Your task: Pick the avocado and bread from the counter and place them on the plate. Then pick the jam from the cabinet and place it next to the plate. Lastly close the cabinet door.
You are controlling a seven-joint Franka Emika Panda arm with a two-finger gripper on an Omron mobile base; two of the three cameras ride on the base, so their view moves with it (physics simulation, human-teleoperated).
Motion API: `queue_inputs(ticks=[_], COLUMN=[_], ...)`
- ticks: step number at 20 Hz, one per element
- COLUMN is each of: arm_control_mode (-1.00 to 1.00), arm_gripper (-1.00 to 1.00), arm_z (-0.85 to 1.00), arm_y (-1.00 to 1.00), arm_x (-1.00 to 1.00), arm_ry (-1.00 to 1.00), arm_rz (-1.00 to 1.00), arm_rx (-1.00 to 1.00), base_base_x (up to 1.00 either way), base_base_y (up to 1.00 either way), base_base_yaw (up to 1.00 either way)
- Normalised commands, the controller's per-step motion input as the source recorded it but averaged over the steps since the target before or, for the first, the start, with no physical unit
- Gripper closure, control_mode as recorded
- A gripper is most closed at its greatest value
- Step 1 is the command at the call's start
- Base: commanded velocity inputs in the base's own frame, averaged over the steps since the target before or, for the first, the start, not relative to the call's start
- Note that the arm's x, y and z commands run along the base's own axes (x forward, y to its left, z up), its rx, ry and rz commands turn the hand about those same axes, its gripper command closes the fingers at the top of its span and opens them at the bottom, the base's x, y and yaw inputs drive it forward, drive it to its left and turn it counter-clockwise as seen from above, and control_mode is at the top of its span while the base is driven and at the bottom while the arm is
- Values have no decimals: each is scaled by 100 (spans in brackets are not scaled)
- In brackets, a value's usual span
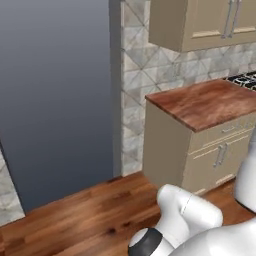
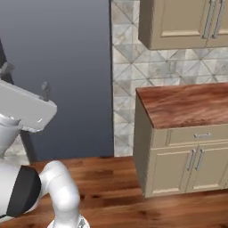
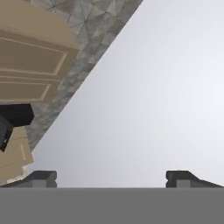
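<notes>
The reddish-brown counter (image 1: 205, 102) (image 2: 187, 104) runs off to the right over beige base cupboards, and the stretch I see is bare. The avocado, the bread, the plate and the jam are out of view. My gripper (image 3: 111, 177) is open, its two dark fingertips (image 3: 41, 178) set far apart with nothing between them. It faces the plain pale ceiling. In the right base view the gripper (image 2: 26, 80) is raised at the far left, well away from the counter. A beige wall cabinet (image 1: 200, 25) (image 2: 182, 22) hangs above the counter with its visible doors shut.
A tall grey wall panel (image 1: 55, 100) (image 2: 58, 75) stands left of the tiled backsplash (image 1: 135, 75). A stove corner (image 1: 245, 80) sits at the counter's far right. Wooden floor (image 1: 85, 215) stretches in front of the cupboards. Beige cabinet fronts (image 3: 30, 65) show at the hand view's upper left.
</notes>
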Motion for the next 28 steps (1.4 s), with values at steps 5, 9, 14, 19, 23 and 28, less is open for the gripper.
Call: queue_inputs(ticks=[5,9,14,19,23,28], arm_control_mode=[100,100,100,100,100,100], arm_gripper=[-100,-100,-100,-100,-100,-100], arm_z=[0,0,0,0,0,0], arm_y=[0,0,0,0,0,0], arm_x=[0,0,0,0,0,0], arm_ry=[0,0,0,0,0,0], arm_rz=[0,0,0,0,0,0], arm_rx=[0,0,0,0,0,0], base_base_x=[12,37,56,84,97,99], base_base_y=[-95,-100,-100,-91,-84,-82], base_base_yaw=[-57,-54,-47,-40,-42,-43])
